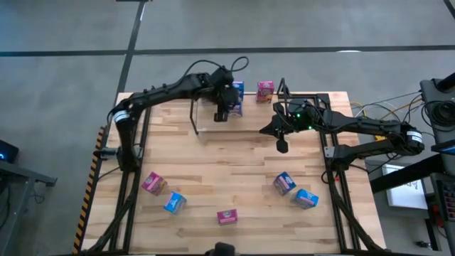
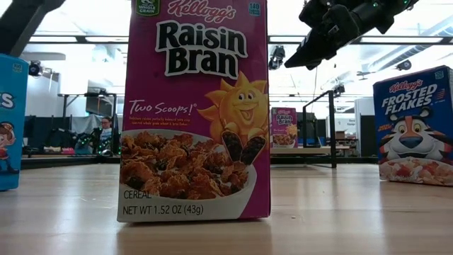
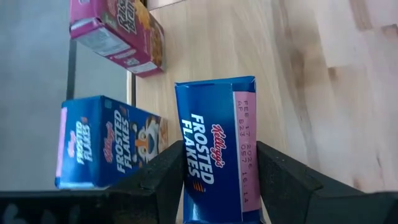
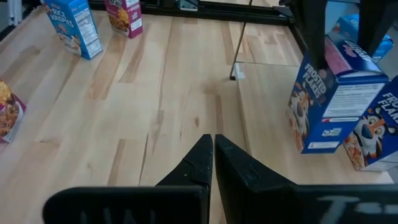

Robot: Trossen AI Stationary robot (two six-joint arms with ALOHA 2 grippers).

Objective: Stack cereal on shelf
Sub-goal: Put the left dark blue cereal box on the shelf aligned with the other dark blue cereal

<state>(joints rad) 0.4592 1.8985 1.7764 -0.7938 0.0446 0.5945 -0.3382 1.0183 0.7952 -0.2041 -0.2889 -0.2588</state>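
- The left gripper [image 1: 222, 114] is at the far side of the table [image 1: 234, 178], over the shelf [image 1: 195, 124], its fingers [image 3: 165, 180] clamped on either side of a blue Frosted Flakes box [image 3: 217, 149].
- In the right wrist view the held box [image 4: 333, 102] hangs tilted above the pale tier, with a second Frosted Flakes box [image 4: 376, 134] just beside it.
- The left wrist view shows that second blue box [image 3: 109, 140] next to the held one, and a pink box [image 3: 118, 28] farther off — near the table's far edge.
- The right gripper [image 1: 282, 144] hovers over the table, right of the shelf; its two fingers [image 4: 233, 165] are pressed together with nothing between them.
- Loose boxes at the near side of the table: a pink box [image 1: 153, 183] and a blue box [image 1: 174, 203] at the left, a pink Raisin Bran box [image 1: 227, 216] in the middle near the front edge, and two blue boxes [image 1: 285, 183] [image 1: 306, 198] at the right.
- The low view is filled by the upright Raisin Bran box [image 2: 195, 110], with an upright Frosted Flakes box [image 2: 414, 124] to its right — both standing on the wood.
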